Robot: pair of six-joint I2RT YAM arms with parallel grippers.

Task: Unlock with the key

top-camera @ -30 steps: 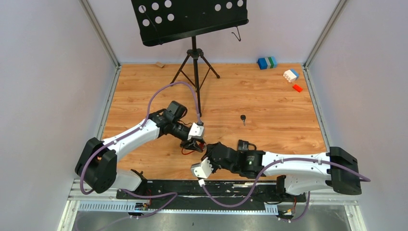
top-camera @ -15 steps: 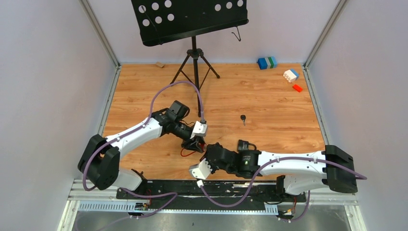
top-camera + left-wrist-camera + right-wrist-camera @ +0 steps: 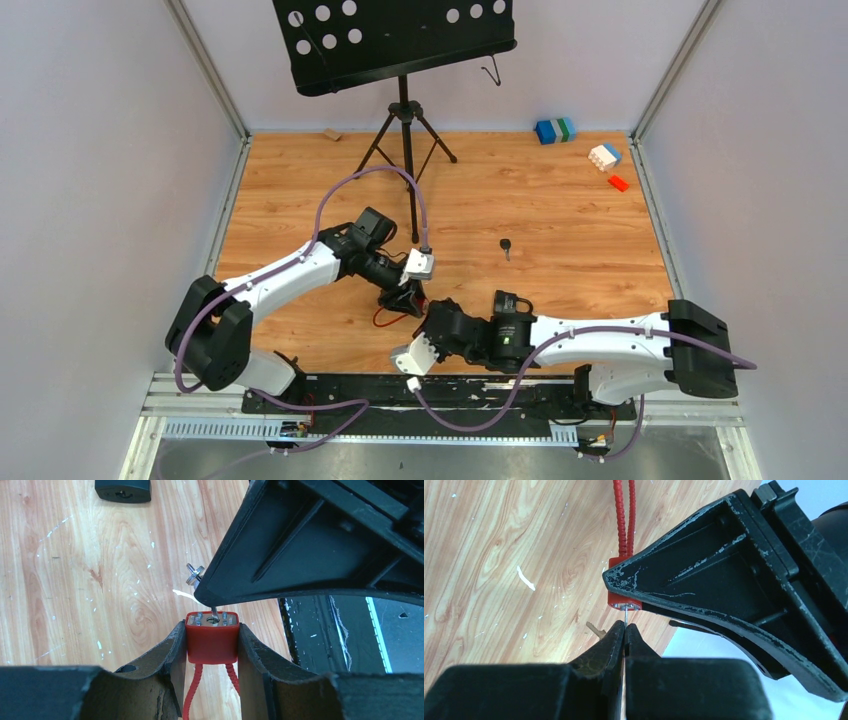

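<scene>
The left gripper [image 3: 212, 630] is clamped on the red padlock [image 3: 212, 645] and holds it over the wooden table [image 3: 75, 580] near the front edge. The lock's red cable [image 3: 192, 695] runs back between the fingers. The right gripper [image 3: 624, 630] pinches a thin metal key [image 3: 624, 616] whose tip meets the padlock's keyhole face. How deep it sits is unclear.

The right pincer [image 3: 625, 628] pinches a thin key [image 3: 624, 614], its tip entering the red padlock [image 3: 615, 600] over the wooden table [image 3: 499, 555].
</scene>
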